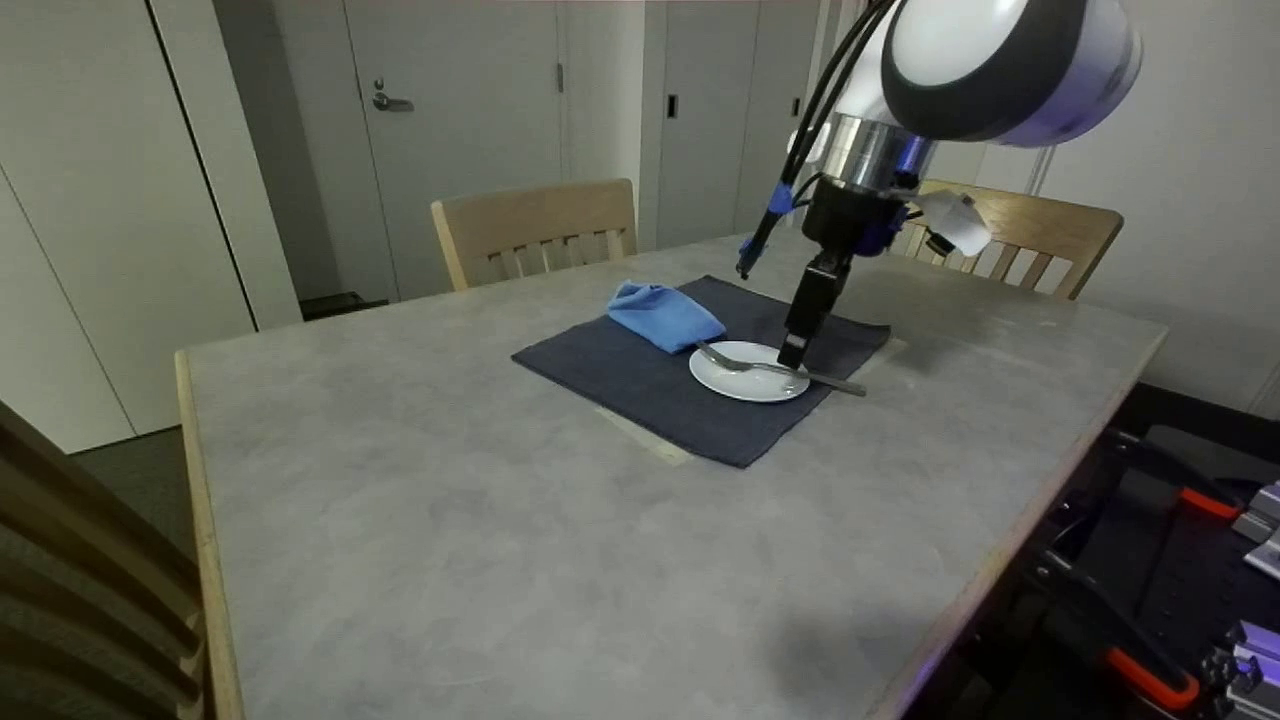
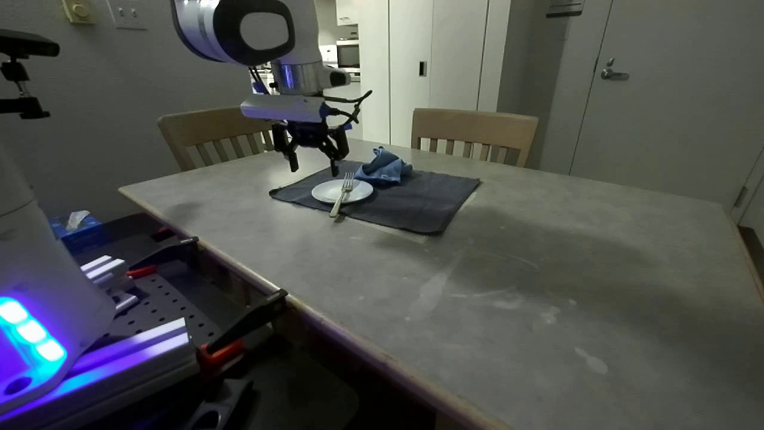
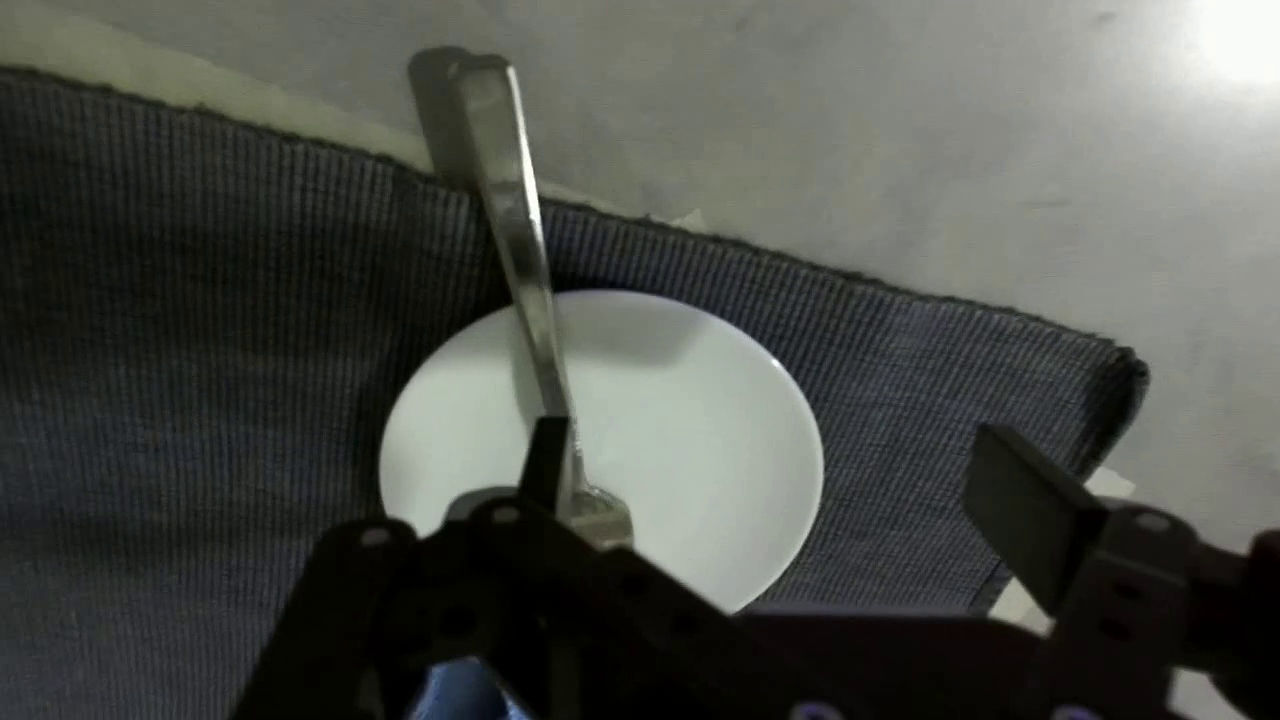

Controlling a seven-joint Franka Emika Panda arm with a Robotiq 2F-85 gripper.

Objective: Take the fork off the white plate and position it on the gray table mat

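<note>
The silvery fork (image 1: 752,366) lies across the white plate (image 1: 745,388), which rests on the dark gray mat (image 1: 640,385). In an exterior view, the fork (image 2: 341,199) has its tines on the plate (image 2: 325,192) and its handle past the rim and mat edge. My gripper (image 2: 314,169) is open and empty, above the table near the plate. In the wrist view, the gripper (image 3: 770,436) has its left finger over the fork (image 3: 522,240) near the tines, which it partly hides. The right finger is over the mat (image 3: 200,350), beyond the plate (image 3: 700,430).
A crumpled blue cloth (image 1: 665,316) lies on the mat beside the plate; it also shows in an exterior view (image 2: 385,167). Wooden chairs (image 1: 540,225) stand at the table's far side. Clamps (image 2: 239,328) grip the table edge (image 2: 358,340) by the robot base.
</note>
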